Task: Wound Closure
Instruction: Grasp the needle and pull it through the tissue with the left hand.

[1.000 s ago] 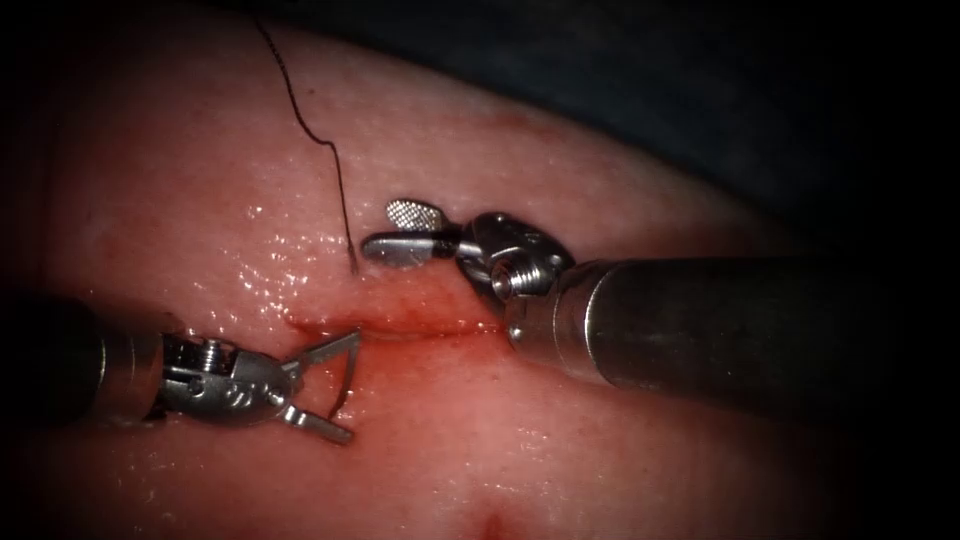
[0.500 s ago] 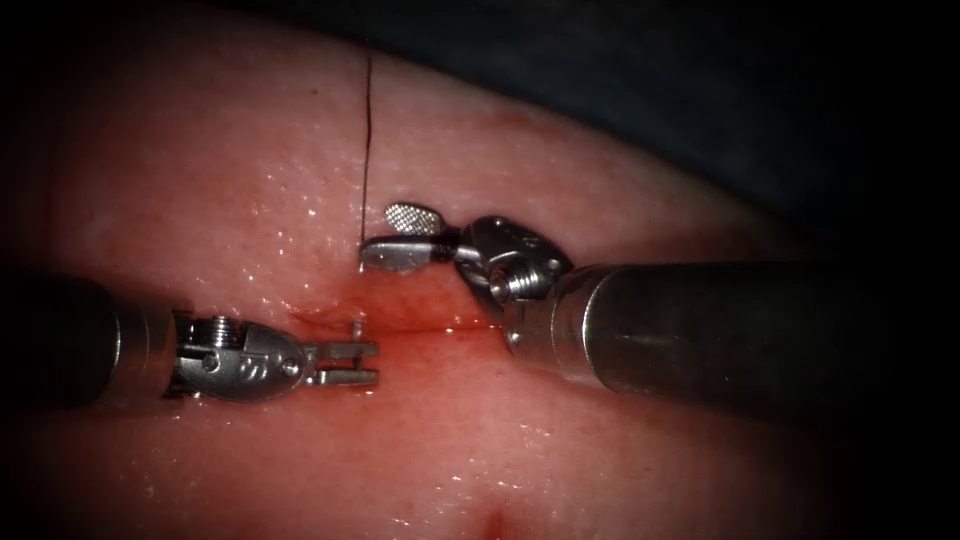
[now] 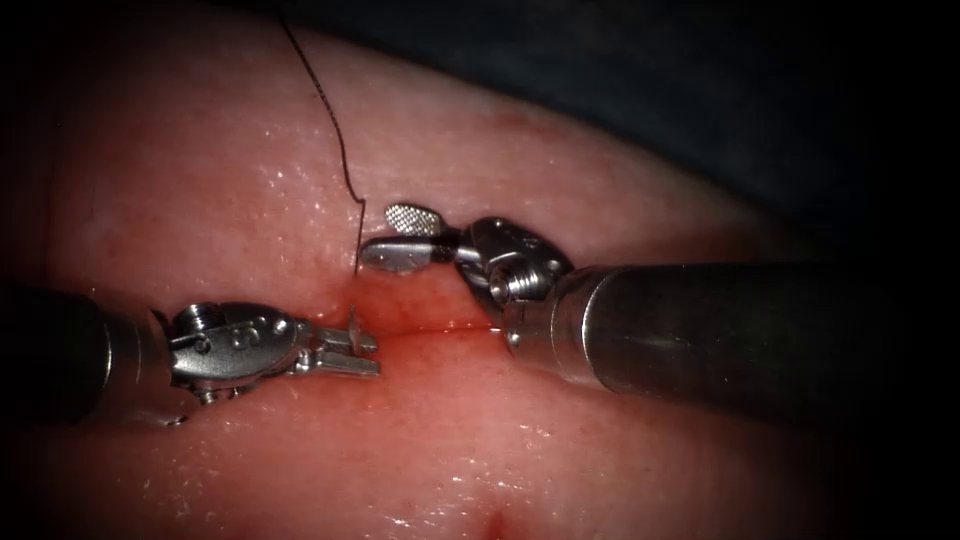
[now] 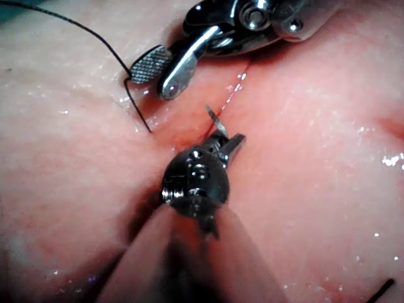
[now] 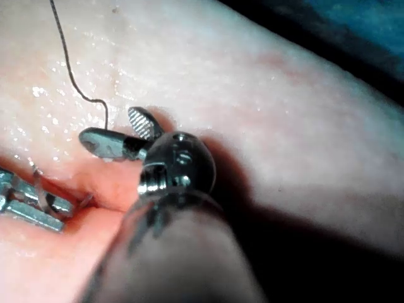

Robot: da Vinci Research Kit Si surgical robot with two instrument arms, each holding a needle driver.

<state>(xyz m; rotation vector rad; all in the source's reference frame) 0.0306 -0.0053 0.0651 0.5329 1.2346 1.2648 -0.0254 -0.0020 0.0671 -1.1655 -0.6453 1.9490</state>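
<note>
The tissue (image 3: 600, 180) is spanning the frame, its cut (image 3: 420, 325) lying at centre with red fluid (image 3: 430, 345) pooling along it. My right tool (image 3: 400, 235) is hovering above the cut, jaws parted, holding nothing. My left tool (image 3: 350, 352) is around the needle (image 3: 353, 325) near its tip, jaws parted, at the cut's left end. Thread (image 3: 335, 140) is running from the tissue towards the upper left.

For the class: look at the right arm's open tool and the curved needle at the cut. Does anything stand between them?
Nothing visible does. The left tool is slightly open about the curved steel needle at the red cut; the right tool, open and empty, sits beside the dark thread.
</note>
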